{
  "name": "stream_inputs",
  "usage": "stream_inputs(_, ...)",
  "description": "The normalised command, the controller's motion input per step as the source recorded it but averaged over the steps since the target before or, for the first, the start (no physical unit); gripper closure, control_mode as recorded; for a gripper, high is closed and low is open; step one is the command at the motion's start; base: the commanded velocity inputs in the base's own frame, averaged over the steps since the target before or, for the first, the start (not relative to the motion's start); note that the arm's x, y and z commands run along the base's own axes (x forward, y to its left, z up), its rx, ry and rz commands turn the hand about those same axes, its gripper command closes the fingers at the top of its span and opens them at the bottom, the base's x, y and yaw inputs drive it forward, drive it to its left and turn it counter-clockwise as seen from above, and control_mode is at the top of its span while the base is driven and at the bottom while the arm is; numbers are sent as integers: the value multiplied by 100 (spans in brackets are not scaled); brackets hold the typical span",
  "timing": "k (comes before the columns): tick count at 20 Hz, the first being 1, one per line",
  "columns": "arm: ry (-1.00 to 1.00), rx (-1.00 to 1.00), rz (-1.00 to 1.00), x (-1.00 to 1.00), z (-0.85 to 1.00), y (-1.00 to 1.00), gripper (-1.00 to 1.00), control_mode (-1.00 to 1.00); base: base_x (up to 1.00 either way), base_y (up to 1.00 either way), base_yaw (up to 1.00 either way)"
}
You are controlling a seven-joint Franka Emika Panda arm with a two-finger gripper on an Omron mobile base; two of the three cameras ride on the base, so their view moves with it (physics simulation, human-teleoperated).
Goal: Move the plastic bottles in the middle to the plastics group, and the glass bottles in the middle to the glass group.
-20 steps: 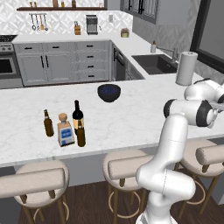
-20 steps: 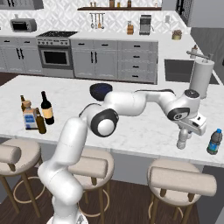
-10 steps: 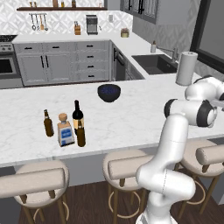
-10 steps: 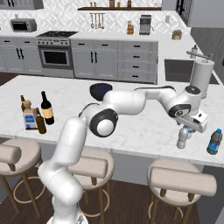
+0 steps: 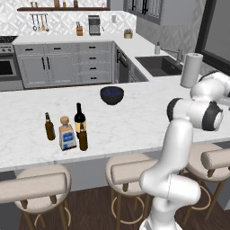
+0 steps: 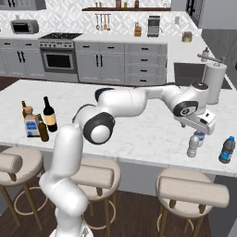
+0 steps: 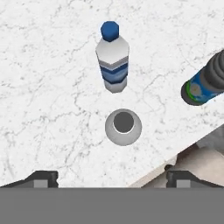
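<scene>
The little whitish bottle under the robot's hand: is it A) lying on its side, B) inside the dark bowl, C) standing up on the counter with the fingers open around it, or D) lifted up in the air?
C: the whitish bottle stands upright on the marble counter beside the water bottle, with the fingers spread wide on either side, not touching it.

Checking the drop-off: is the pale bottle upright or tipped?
Upright: the pale bottle stands on the counter beside the water bottle; the hand view looks straight down its neck.
</scene>
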Motion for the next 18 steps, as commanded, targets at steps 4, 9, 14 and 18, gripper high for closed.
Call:
stream_inputs(4, 0, -17, 0, -42, 0, 93, -100, -100, 0, 0, 0)
stream_inputs(9, 0, -20, 0, -44, -3, 100, -100, -100, 0, 0, 0)
stream_inputs(14, 5, -10, 0, -26, -5, 100, -100, -100, 0, 0, 0)
stream_inputs(18, 8, 1, 0, -19, 9, 95, -100, -100, 0, 0, 0)
